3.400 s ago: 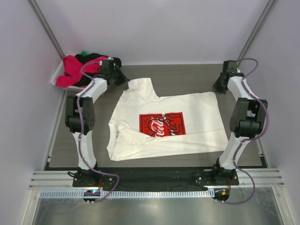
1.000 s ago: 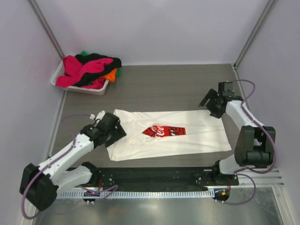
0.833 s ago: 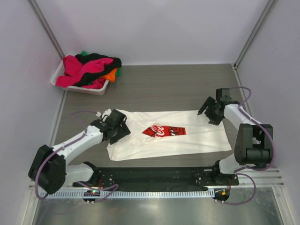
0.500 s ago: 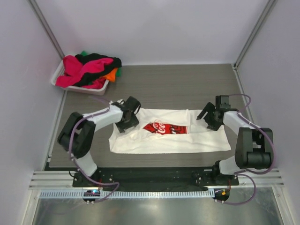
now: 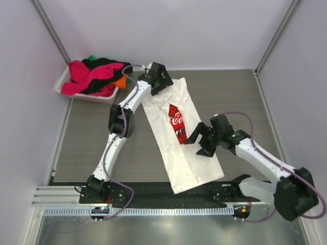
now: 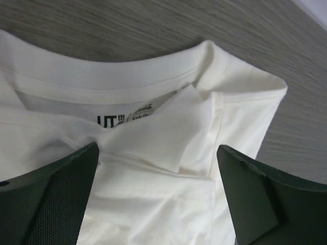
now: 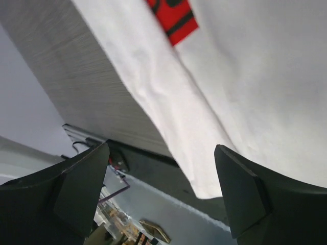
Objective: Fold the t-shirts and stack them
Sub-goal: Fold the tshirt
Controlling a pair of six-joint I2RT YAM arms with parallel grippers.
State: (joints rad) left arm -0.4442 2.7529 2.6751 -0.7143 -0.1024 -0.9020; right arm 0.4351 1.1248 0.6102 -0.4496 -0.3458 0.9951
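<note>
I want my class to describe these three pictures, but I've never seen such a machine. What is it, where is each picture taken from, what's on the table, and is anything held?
These are two robot arms bolted at the near edge of a table, each ending in a two-finger gripper. The wide picture comes from a fixed camera above and behind them. The other two come from cameras on the wrists, so the dark shapes at their sides are the fingers.

On the table lies a white T-shirt, folded into a long strip, with a red Coca-Cola print. At the far left a white bin holds a heap of pink, black, orange and green tees.

The left gripper is over the collar, the right gripper over the strip's middle. Both are open; nothing is held.
</note>
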